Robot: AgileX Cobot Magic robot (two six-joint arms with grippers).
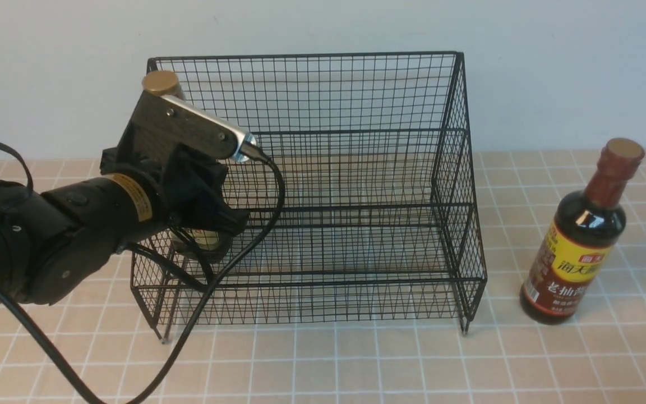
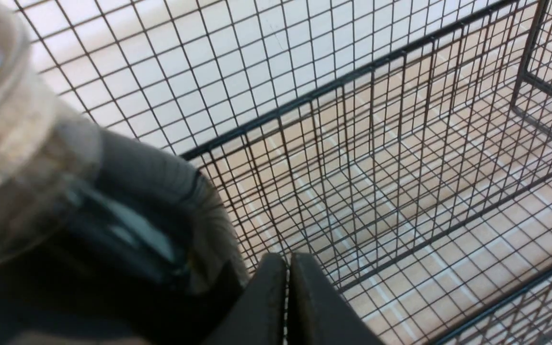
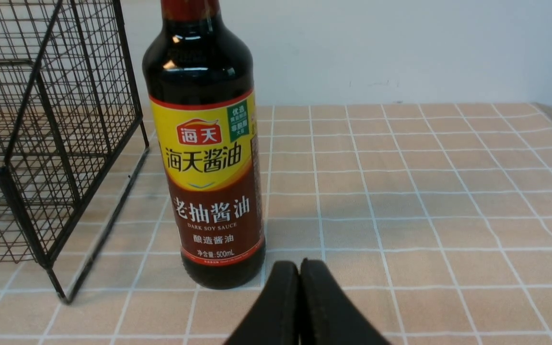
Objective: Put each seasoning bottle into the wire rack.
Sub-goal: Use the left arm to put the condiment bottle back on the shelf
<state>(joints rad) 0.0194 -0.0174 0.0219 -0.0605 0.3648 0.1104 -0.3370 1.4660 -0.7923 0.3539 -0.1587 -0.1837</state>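
Left pincer (image 2: pixel 288 261) shut, empty, beside gold-cap bottle (image 1: pixel 160 83) at wire rack (image 1: pixel 306 55) left end, seemingly inside; prob. steadying it. Right pincer (image 3: pixel 300 268) shut, empty, facing round bottle (image 1: pixel 578 247) near desk (image 1: pixel 581 365) right edge; not yet racked.

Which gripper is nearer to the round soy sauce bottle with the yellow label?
Right. The right gripper is shut close to the soy sauce bottle, not touching it. The left gripper is shut at the other end of the wire rack.

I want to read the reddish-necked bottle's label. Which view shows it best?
Right wrist view: the reddish-necked bottle is close, label sharp and facing the camera. Front view shows it whole but small. Left wrist view misses it.
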